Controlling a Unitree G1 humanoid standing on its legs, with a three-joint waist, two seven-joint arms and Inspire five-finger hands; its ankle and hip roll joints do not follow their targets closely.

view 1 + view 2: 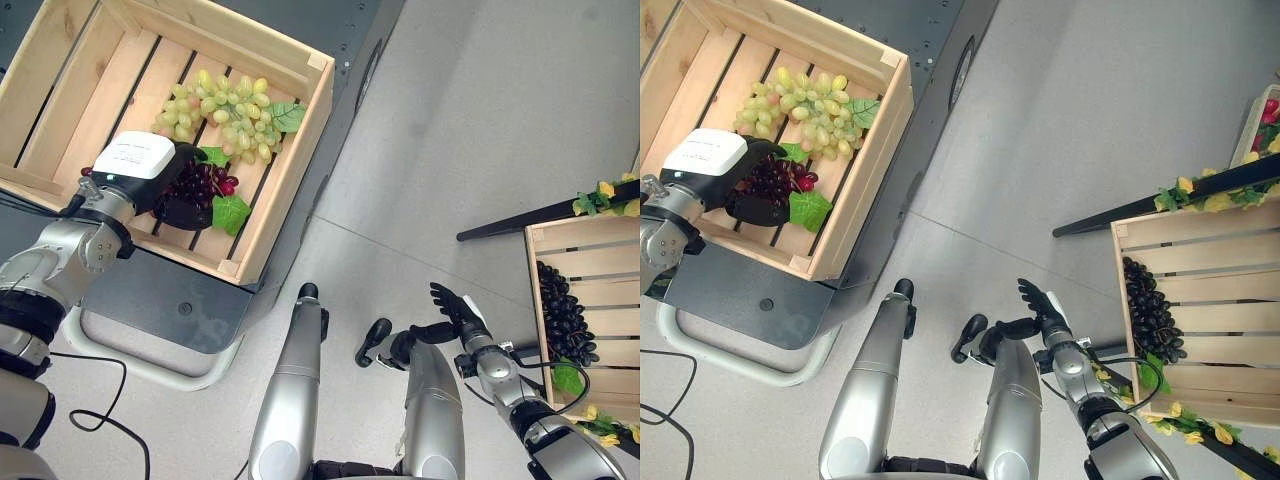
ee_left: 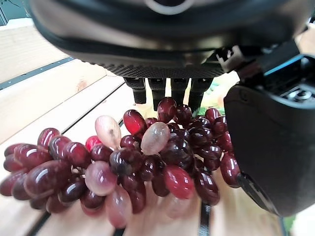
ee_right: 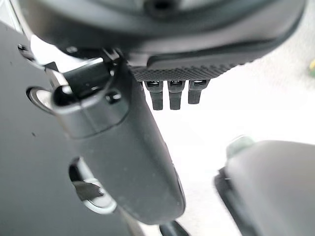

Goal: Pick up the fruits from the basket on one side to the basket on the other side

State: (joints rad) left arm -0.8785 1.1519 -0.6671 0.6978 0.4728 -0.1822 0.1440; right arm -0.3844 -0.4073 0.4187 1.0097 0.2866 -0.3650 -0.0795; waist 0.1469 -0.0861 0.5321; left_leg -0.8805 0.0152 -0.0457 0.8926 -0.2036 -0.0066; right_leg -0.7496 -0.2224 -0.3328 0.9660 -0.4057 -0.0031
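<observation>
A wooden crate (image 1: pixel 290 170) on my left holds a bunch of green grapes (image 1: pixel 225 110) and a bunch of dark red grapes (image 1: pixel 205 183) with green leaves. My left hand (image 1: pixel 180 212) is in this crate, with fingers and thumb open over the red grapes (image 2: pixel 147 157), which rest on the slats. A second wooden crate (image 1: pixel 590 260) on my right holds a bunch of black grapes (image 1: pixel 565 315). Low over the floor beside that crate, my right hand (image 1: pixel 452 305) hangs open with straight fingers and holds nothing.
The left crate stands on a dark grey cart (image 1: pixel 190 300) with a pale tubular frame. Yellow and green leaf garlands (image 1: pixel 605 195) trim the right crate, and a dark bar (image 1: pixel 510 222) runs along its far side. Grey floor lies between the crates.
</observation>
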